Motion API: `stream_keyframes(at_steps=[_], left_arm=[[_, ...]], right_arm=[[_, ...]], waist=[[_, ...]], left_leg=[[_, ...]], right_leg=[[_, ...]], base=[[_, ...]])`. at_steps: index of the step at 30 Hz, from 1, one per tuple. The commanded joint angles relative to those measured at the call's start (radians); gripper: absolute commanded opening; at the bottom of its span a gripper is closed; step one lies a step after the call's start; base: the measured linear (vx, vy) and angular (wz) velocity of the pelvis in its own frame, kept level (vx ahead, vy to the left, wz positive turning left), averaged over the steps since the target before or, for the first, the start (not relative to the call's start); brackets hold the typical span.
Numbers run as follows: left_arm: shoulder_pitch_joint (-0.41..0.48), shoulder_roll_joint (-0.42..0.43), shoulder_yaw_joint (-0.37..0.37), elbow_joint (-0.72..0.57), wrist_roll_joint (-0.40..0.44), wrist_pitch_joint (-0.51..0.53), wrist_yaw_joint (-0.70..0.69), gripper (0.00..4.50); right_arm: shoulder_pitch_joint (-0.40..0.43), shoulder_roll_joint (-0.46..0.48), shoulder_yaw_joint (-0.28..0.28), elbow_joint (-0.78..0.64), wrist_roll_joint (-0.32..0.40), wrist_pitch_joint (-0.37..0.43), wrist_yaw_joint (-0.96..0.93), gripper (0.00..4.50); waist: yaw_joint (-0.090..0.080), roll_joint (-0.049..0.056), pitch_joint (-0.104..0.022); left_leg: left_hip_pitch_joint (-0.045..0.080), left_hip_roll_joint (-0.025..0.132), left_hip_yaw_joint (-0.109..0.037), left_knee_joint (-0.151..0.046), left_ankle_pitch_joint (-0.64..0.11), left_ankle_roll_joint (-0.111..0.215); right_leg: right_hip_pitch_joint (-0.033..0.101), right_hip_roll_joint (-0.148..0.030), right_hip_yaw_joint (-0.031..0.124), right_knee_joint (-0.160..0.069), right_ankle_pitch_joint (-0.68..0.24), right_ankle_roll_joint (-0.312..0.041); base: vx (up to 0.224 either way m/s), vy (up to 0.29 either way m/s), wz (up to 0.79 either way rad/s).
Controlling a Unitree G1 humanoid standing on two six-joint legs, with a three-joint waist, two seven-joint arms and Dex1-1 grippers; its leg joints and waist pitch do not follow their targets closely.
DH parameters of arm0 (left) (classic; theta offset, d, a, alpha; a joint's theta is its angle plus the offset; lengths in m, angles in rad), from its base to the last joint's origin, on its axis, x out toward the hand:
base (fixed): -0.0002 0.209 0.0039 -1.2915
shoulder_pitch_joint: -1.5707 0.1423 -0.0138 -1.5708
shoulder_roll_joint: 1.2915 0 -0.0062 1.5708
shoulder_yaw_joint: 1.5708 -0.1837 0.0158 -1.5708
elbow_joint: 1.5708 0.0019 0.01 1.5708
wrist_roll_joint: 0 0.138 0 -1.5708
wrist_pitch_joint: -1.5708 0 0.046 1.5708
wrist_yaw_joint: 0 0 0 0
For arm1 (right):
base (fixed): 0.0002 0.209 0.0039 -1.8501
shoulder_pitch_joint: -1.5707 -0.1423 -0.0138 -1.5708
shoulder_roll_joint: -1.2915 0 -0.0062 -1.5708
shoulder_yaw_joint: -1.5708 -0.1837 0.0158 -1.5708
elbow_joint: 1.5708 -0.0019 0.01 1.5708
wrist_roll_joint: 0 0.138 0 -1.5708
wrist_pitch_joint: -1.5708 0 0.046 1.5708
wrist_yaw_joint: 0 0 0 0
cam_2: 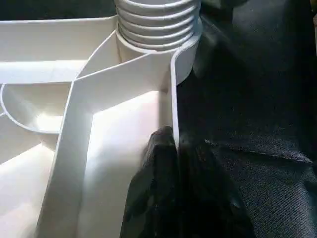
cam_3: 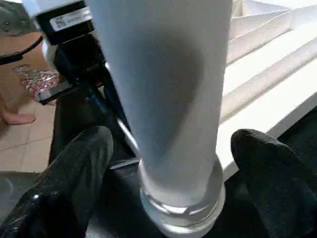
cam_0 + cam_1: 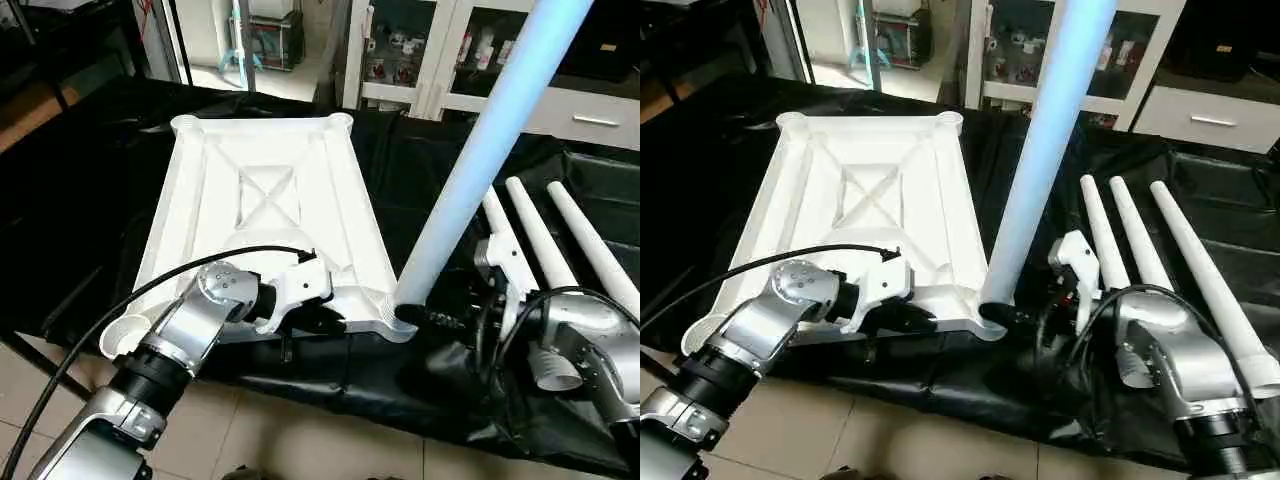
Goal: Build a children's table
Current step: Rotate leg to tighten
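Note:
The children's table top [image 3: 260, 200] lies upside down on black cloth, its ribbed X-braced underside facing up. One white leg [image 3: 470, 170] stands upright in the near right corner socket [image 3: 400, 318], its threaded end [image 1: 158, 20] seated in it. My left gripper [image 3: 325, 322] is shut on the thin near rim of the top, and its black fingers [image 1: 168, 188] pinch that wall. At the foot of the standing leg my right gripper [image 2: 168, 148] is open. Its fingers [image 2: 84, 158] stand on either side of the leg, with a gap on each side.
Three loose white legs [image 3: 1140, 245] lie side by side on the cloth to the right, just beyond my right wrist. A white glass-door cabinet [image 3: 450, 50] stands behind. The cloth's near edge [image 3: 330, 400] drops to tiled floor.

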Motion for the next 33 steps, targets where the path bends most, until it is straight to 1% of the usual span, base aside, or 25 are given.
stream_keyframes(at_steps=[1,5,8,10,14,15,18,20,21,24,25,27,28,29,30,31,32,33], left_arm=[[-0.007,-0.008,-0.015,-0.032,-0.019,-0.027,-0.028,0.00],[-0.006,-0.008,-0.016,-0.031,-0.017,-0.028,-0.029,0.00],[-0.007,-0.009,-0.017,-0.030,-0.017,-0.026,-0.030,0.00],[-0.007,-0.007,-0.018,-0.030,-0.017,-0.026,-0.031,0.00],[-0.006,-0.004,-0.018,-0.030,-0.016,-0.025,-0.033,0.00],[-0.006,-0.004,-0.018,-0.030,-0.017,-0.025,-0.034,0.00],[-0.006,-0.001,-0.019,-0.030,-0.017,-0.024,-0.037,0.00],[-0.006,-0.001,-0.019,-0.030,-0.017,-0.024,-0.038,0.00],[-0.006,0.001,-0.019,-0.029,-0.016,-0.024,-0.039,0.00],[-0.007,0.002,-0.019,-0.028,-0.017,-0.024,-0.041,0.00],[-0.009,0.002,-0.019,-0.026,-0.016,-0.024,-0.042,0.00],[-0.014,0.002,-0.016,-0.017,-0.015,-0.026,-0.042,0.00],[-0.018,-0.001,-0.014,-0.012,-0.013,-0.027,-0.038,0.00],[-0.020,-0.002,-0.013,-0.009,-0.012,-0.027,-0.036,0.00],[-0.022,-0.003,-0.012,-0.007,-0.012,-0.027,-0.035,0.00],[-0.024,-0.008,-0.008,-0.003,-0.013,-0.023,-0.027,0.00],[-0.024,-0.008,-0.008,-0.003,-0.013,-0.023,-0.027,0.00],[-0.031,-0.018,-0.003,0.008,-0.010,-0.011,-0.009,0.00]], right_arm=[[-0.025,-0.023,0.002,0.017,-0.010,-0.025,0.027,3.71],[-0.027,-0.026,0.001,0.023,-0.012,-0.029,0.036,3.37],[-0.027,-0.025,0.005,0.026,-0.010,-0.031,0.053,3.08],[-0.028,-0.023,0.008,0.029,-0.013,-0.035,0.059,2.99],[-0.032,-0.024,0.015,0.038,-0.012,-0.037,0.072,2.60],[-0.033,-0.025,0.016,0.039,-0.012,-0.037,0.075,2.60],[-0.034,-0.027,0.019,0.044,-0.012,-0.034,0.087,2.24],[-0.034,-0.027,0.019,0.045,-0.012,-0.033,0.089,2.24],[-0.034,-0.026,0.021,0.047,-0.014,-0.035,0.089,2.04],[-0.034,-0.023,0.024,0.050,-0.018,-0.040,0.086,1.97],[-0.036,-0.013,0.020,0.060,-0.025,-0.050,0.066,1.97],[-0.045,0.014,0.013,0.091,-0.046,-0.067,0.013,1.93],[-0.046,0.029,0.010,0.110,-0.062,-0.088,-0.017,1.93],[-0.046,0.035,0.009,0.118,-0.069,-0.097,-0.029,1.92],[-0.046,0.039,0.009,0.123,-0.073,-0.104,-0.035,1.92],[-0.044,0.051,0.006,0.129,-0.079,-0.099,-0.061,1.91],[-0.044,0.051,0.006,0.129,-0.079,-0.099,-0.061,1.91],[-0.040,0.084,0.003,0.151,-0.103,-0.113,-0.129,1.91]], waist=[[-0.001,-0.017,-0.067],[-0.001,-0.017,-0.067],[0.001,-0.018,-0.069],[0.001,-0.018,-0.069],[0.002,-0.018,-0.069],[0.003,-0.017,-0.069],[0.004,-0.017,-0.070],[0.005,-0.017,-0.070],[0.006,-0.015,-0.071],[0.007,-0.016,-0.071],[0.006,-0.014,-0.070],[0.005,-0.013,-0.070],[0.002,-0.013,-0.069],[0.000,-0.014,-0.068],[-0.003,-0.014,-0.067],[-0.005,-0.015,-0.067],[-0.008,-0.013,-0.065],[-0.010,-0.013,-0.065]], left_leg=[[0.004,0.057,-0.019,-0.075,-0.135,0.081],[0.004,0.057,-0.020,-0.075,-0.134,0.079],[0.004,0.057,-0.020,-0.073,-0.125,0.084],[0.004,0.057,-0.019,-0.072,-0.120,0.086],[0.005,0.057,-0.019,-0.072,-0.123,0.087],[0.005,0.057,-0.019,-0.072,-0.122,0.087],[0.006,0.058,-0.020,-0.073,-0.123,0.085],[0.006,0.057,-0.019,-0.072,-0.120,0.086],[0.006,0.057,-0.019,-0.071,-0.115,0.087],[0.006,0.058,-0.019,-0.071,-0.114,0.087],[0.006,0.057,-0.019,-0.072,-0.118,0.086],[0.005,0.057,-0.019,-0.072,-0.121,0.082],[0.004,0.055,-0.020,-0.073,-0.135,0.077],[0.005,0.055,-0.019,-0.074,-0.149,0.068],[0.006,0.055,-0.021,-0.075,-0.162,0.061],[0.006,0.054,-0.021,-0.076,-0.167,0.059],[0.006,0.055,-0.023,-0.077,-0.180,0.053],[0.006,0.054,-0.022,-0.078,-0.184,0.051]], right_leg=[[0.056,-0.077,0.047,-0.067,-0.291,-0.195],[0.057,-0.076,0.047,-0.066,-0.300,-0.191],[0.057,-0.076,0.047,-0.065,-0.282,-0.197],[0.057,-0.075,0.046,-0.063,-0.268,-0.205],[0.057,-0.075,0.046,-0.064,-0.274,-0.205],[0.058,-0.075,0.046,-0.063,-0.272,-0.205],[0.057,-0.075,0.046,-0.063,-0.272,-0.205],[0.057,-0.075,0.046,-0.062,-0.264,-0.208],[0.058,-0.075,0.047,-0.061,-0.256,-0.211],[0.058,-0.074,0.046,-0.060,-0.248,-0.215],[0.057,-0.074,0.046,-0.060,-0.249,-0.215],[0.058,-0.075,0.046,-0.061,-0.253,-0.215],[0.058,-0.075,0.045,-0.064,-0.273,-0.212],[0.056,-0.076,0.045,-0.067,-0.300,-0.203],[0.058,-0.076,0.044,-0.070,-0.325,-0.194],[0.058,-0.075,0.044,-0.071,-0.334,-0.189],[0.057,-0.074,0.044,-0.074,-0.357,-0.180],[0.057,-0.074,0.044,-0.074,-0.362,-0.178]], base=[[0.000,0.000,0.00],[0.000,0.000,0.00],[0.000,0.000,0.00],[0.000,0.000,0.00],[0.000,0.000,0.00],[0.000,0.000,0.00],[0.000,0.000,0.00],[0.000,0.000,0.00],[0.000,0.000,0.00],[0.000,0.000,0.00],[0.000,0.000,0.00],[0.000,0.000,0.00],[0.000,0.000,0.00],[0.000,0.000,0.00],[0.000,0.000,0.00],[0.000,0.000,0.00],[0.000,0.000,0.00],[0.000,0.000,0.00]])
